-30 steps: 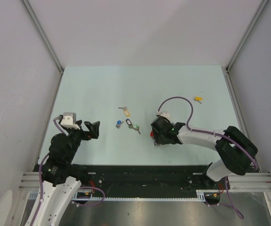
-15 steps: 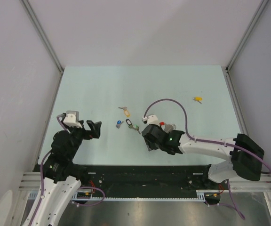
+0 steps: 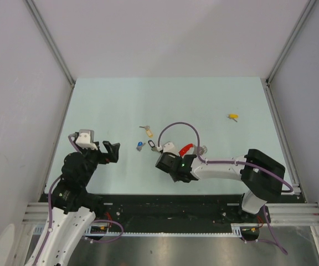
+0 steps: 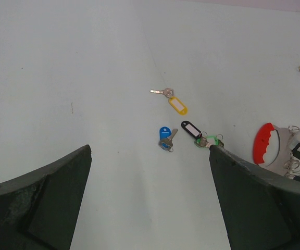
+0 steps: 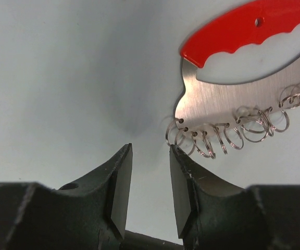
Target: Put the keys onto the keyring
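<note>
Right end effector [image 5: 150, 148] low over the table [image 3: 121, 100], jaws narrowly apart with nothing between them, keyring [image 5: 233, 101] lying flat just beyond its fingertips; left end effector [image 4: 150, 151] wide apart and empty; keys [image 4: 190, 128] scattered left of the keyring

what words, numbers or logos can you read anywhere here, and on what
No text can be read in any view.
yellow key tag and black key tag: each has a white label window, too small to tell whether anything is written there.
keyring: seen close up, no print shows on it.
</note>
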Action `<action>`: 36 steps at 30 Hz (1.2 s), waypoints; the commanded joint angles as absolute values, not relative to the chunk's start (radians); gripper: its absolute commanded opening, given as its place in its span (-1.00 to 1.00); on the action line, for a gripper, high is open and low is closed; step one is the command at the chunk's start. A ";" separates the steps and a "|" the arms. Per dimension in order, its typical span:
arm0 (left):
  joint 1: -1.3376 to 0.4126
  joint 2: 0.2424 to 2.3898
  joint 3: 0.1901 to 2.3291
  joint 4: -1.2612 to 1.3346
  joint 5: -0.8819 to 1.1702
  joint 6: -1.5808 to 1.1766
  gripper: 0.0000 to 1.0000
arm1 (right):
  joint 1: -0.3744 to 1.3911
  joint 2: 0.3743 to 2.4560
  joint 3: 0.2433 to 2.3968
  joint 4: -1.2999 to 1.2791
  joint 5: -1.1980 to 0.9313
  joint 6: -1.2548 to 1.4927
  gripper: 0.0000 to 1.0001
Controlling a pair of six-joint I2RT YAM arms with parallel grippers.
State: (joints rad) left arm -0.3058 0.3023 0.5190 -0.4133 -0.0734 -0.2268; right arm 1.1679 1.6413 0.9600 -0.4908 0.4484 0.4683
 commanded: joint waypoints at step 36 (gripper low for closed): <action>-0.311 0.324 0.518 -0.397 -0.049 -0.206 1.00 | 1.032 1.549 0.960 -0.554 0.569 0.505 0.07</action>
